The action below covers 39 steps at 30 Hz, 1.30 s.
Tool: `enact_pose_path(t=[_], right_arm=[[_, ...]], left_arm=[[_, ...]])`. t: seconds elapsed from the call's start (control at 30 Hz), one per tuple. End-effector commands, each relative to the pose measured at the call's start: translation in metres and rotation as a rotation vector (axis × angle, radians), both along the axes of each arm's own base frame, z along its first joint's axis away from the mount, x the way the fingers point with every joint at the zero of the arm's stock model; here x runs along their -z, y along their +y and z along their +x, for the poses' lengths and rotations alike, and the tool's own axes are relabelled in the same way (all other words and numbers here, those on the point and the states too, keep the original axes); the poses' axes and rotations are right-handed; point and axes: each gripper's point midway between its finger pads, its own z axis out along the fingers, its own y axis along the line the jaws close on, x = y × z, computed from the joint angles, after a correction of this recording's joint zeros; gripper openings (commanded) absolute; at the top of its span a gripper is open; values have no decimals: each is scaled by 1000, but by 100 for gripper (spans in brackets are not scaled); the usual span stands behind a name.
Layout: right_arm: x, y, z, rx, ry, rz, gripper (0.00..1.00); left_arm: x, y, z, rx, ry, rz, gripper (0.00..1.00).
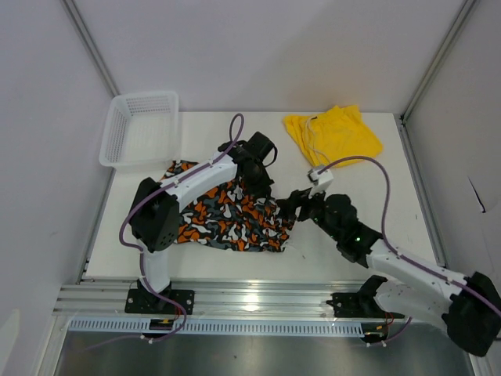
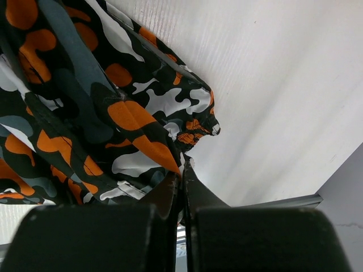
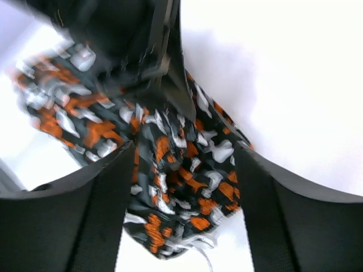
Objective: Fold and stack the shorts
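Patterned fabric shorts in orange, white, black and grey-teal blotches [image 1: 227, 215] lie crumpled on white bench [image 1: 356, 239], near centre-left. Left end effector [image 2: 182, 173] clenched, a fold of the patterned cloth pinched at its tips, at the garment's far right part. Right end effector [image 3: 186, 154] released, jaws spread wide either side of a bunch at the right edge; view blurred. Plain bright yellow fabric shorts with pale drawstring [image 1: 333, 133] lie far right, well apart. White plastic mesh basket [image 1: 109, 142] far left.
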Motion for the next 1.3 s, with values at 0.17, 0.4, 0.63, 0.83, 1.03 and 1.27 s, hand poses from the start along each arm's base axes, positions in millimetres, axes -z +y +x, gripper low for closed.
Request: enact_pose_path(t=[0.17,0.4,0.63,0.83,1.03,1.27], right_arm=[[14,-11,-44,-343,332,410,88],[46,14,-59,-438,430,406,98],[70,32,-59,-435,450,350,99],[89,30,-51,-374,473,325,100],[100,27,-45,-318,503,306,99],[112,30,-53,-314,589,305,99]], left_arm=[[-12,-9,6,40,-30,-45,0],[-5,-19,0,104,-2,-58,0],[16,-38,-8,186,54,-58,0],[26,-49,-14,264,101,-32,0],[24,-52,-16,289,97,-48,0],[33,-56,-18,319,116,-61,0]])
